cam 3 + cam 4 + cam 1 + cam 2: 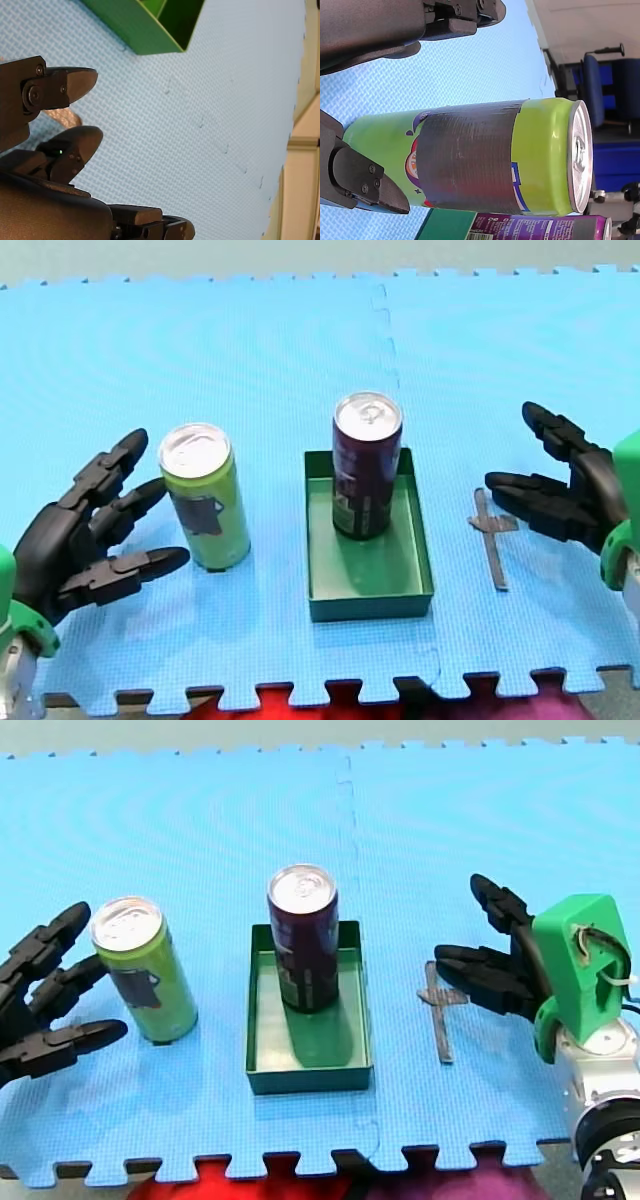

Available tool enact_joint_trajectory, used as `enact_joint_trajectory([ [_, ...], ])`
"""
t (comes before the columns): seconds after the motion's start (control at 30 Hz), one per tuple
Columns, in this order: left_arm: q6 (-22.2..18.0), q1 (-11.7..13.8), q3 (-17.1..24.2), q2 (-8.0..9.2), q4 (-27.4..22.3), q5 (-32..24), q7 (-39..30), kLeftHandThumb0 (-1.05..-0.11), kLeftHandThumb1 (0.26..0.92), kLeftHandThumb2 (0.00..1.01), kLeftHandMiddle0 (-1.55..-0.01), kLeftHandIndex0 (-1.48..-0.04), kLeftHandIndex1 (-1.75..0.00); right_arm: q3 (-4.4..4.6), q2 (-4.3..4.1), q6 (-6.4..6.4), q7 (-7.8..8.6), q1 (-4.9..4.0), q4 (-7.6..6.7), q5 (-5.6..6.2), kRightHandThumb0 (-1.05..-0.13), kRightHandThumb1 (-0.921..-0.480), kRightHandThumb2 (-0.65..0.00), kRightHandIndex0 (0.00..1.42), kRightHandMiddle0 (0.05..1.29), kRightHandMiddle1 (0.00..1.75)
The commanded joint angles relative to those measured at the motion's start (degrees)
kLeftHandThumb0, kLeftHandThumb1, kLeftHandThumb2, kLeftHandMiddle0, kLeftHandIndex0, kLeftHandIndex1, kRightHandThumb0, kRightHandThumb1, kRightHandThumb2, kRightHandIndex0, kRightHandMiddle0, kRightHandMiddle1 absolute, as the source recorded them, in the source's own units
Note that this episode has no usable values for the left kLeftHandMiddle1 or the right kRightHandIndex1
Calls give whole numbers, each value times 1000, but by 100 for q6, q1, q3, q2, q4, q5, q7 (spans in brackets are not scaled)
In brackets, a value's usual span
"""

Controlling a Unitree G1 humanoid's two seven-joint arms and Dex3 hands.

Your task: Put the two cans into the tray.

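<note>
- First head view: a blue foam mat (200, 360) covers the work surface, finely dimpled, made of tiles that interlock with jigsaw teeth along the near edge
- A green tray (370, 606) sits mid-mat, a shallow rectangular box with thin, smooth upright walls
- My left hand (85, 540), black with jointed fingers, is just beside the green can on the side away from the tray; the fingers are uncurled and hold nothing
- My right hand (565, 490) is well to the right of the tray, uncurled and empty
- The purple can (366, 475) stands upright in the far half of the tray, a tall glossy cylinder with a silver pull-tab lid
- The green can (205, 500) stands upright on the mat left of the tray, with a dull grey taped patch across its label
- A thin, flat grey cross-shaped strip (490, 540) lies near my right fingertips
</note>
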Motion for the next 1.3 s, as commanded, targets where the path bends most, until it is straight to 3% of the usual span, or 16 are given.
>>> enact_joint_trajectory([
  [0.0,12,-51,34,23,29,-47,-32,-1048,704,6,-25,-70,-4,-3,-22,13,6,-32,-21,18,-1048,-921,-88,685,96,3],
  [0.93,-267,-81,-49,-65,150,179,209,-1048,744,15,-27,-82,-5,28,-45,-40,-17,-2,-19,-12,-1048,-921,-92,681,100,3],
  [1.27,-60,-121,-68,-11,171,164,141,-1048,758,13,-27,-83,-3,10,-48,-20,-9,-13,-19,2,-1048,-921,-89,681,102,3],
])
